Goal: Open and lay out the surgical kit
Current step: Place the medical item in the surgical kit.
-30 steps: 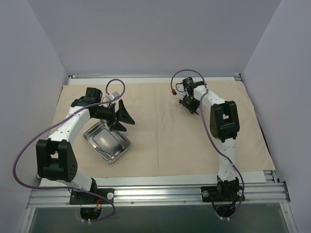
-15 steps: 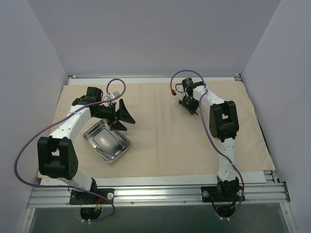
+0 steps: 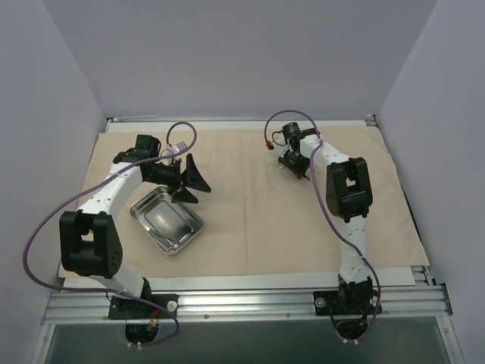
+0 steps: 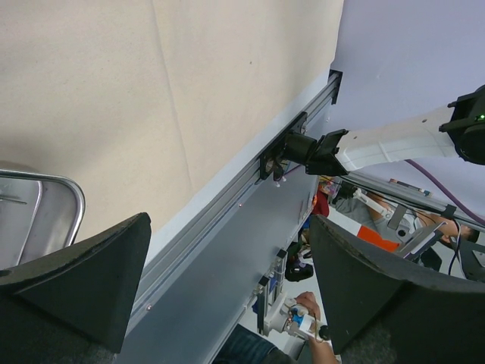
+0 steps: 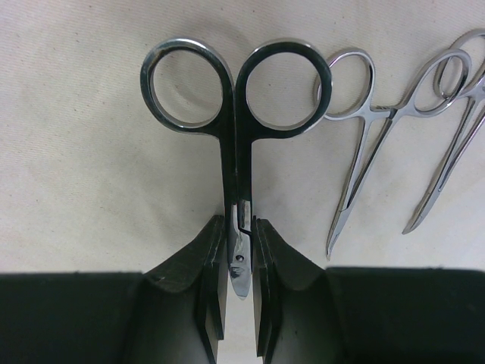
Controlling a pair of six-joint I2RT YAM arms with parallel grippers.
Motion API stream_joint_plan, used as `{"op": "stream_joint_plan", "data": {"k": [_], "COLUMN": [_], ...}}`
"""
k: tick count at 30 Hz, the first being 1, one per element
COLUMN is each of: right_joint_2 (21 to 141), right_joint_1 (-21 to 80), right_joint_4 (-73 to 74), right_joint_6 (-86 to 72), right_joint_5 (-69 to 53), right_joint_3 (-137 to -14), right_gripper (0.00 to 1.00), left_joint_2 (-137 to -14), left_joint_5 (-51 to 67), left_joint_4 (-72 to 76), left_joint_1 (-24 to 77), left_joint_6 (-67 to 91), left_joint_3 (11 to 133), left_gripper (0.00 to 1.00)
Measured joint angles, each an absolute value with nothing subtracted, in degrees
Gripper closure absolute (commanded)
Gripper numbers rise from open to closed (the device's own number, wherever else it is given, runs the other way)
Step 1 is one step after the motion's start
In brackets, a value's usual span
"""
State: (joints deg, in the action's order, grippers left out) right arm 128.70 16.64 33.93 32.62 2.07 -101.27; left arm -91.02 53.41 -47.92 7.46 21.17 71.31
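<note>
Right wrist: shiny scissors (image 5: 236,167) in R hand (image 5: 239,229)

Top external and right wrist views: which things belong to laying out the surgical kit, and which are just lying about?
Job: large beige cloth wrap; small shiny rectangular steel tray; steel scissors with round finger loops, clamped in the right gripper; slim silver forceps beside them.
Lying about: purple cables; aluminium rail along the near table edge.

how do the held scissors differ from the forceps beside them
The scissors have bigger, thicker finger rings; the forceps is slimmer with small rings. The scissors are pinched by the right gripper; the forceps lies free on the cloth. Both are shiny metal, rings pointing the same way.
</note>
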Motion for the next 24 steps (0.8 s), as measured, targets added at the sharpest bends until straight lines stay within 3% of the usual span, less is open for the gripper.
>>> {"op": "stream_joint_plan", "data": {"k": [3,10,24], "right_joint_2": [128.3,128.0,128.0], "right_joint_1": [16.7,16.7,17.0], "right_joint_4": [33.3,32.8,32.4], "right_joint_6": [32.6,32.6,32.1], "right_joint_5": [2.1,2.2,2.7], "right_joint_3": [-100.5,-100.1,-99.8], "right_gripper": [1.00,0.86,0.77], "left_joint_2": [-91.3,-91.8,-91.8], "left_joint_5": [53.5,53.6,53.6], "left_joint_4": [-47.9,-47.9,-47.9], "left_joint_1": [7.5,7.5,7.5], "left_joint_6": [21.1,21.1,21.3], "left_joint_3": [71.3,71.3,71.5], "left_gripper": [0.06,0.06,0.06]}}
